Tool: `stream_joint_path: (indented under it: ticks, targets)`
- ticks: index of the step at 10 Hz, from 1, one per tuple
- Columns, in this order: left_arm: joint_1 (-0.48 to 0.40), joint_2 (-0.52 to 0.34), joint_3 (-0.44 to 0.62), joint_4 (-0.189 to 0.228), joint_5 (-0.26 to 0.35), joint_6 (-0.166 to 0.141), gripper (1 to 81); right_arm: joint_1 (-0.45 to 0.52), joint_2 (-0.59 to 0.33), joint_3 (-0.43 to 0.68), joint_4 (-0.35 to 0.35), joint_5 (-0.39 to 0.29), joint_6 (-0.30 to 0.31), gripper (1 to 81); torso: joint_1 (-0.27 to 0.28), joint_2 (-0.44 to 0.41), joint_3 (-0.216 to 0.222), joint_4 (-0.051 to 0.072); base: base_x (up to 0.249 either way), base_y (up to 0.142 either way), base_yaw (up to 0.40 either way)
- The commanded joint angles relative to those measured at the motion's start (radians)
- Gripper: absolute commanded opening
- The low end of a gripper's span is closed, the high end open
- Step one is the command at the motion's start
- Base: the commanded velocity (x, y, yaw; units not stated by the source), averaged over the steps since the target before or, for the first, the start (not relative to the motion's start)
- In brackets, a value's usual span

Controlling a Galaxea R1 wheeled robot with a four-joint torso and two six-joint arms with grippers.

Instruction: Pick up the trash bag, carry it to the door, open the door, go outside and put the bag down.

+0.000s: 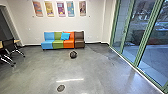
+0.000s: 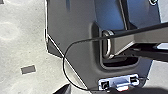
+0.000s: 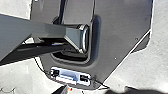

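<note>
Can see dark trash bag [image 1: 73,54] on grey floor [image 1: 95,72], in front of multicoloured sofa [image 1: 58,44] (cheerful, blue cushion [image 1: 65,36] and all), well apart from green-framed glass [image 1: 142,37]. Cannot tell state of left gripper [image 2: 87,91] or right gripper [image 3: 90,91], apart or together.

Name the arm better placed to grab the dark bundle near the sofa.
Probably the left: the bundle sits slightly left of straight ahead, but looks out of either arm's reach from here.

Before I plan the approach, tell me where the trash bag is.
In the head view, the trash bag sits on the floor a little left of centre, in front of the sofa's orange seat, left of the glass wall.
</note>
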Motion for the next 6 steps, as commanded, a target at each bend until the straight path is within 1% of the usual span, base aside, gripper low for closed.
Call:
stream_joint_path:
  ticks: [1, 4, 5, 6]
  targets:
    - [-0.037, 0.001, 0.0, 0.001, 0.058, -0.001, 81.1, 0.033, -0.007, 0.002, 0.0, -0.061, -0.005, 81.1, 0.0, 0.0, 0.0, 0.0, 0.109, 0.0, 0.0]
    - [-0.04, 0.007, 0.016, 0.003, 0.057, -0.001, 81.1, 0.035, -0.01, 0.002, -0.003, -0.056, -0.005, 81.1, 0.0, 0.0, 0.0, 0.0, 0.116, 0.0, 0.0]
    - [-0.04, 0.008, 0.029, 0.003, 0.057, -0.001, 81.1, 0.039, -0.009, 0.003, -0.002, -0.059, -0.005, 81.1, 0.0, 0.0, -0.027, 0.0, 0.123, 0.0, 0.0]
    - [-0.042, 0.008, 0.036, 0.004, 0.057, -0.001, 81.1, 0.039, -0.009, 0.005, -0.003, -0.061, -0.005, 81.1, 0.0, 0.0, -0.082, 0.0, 0.124, 0.0, 0.0]
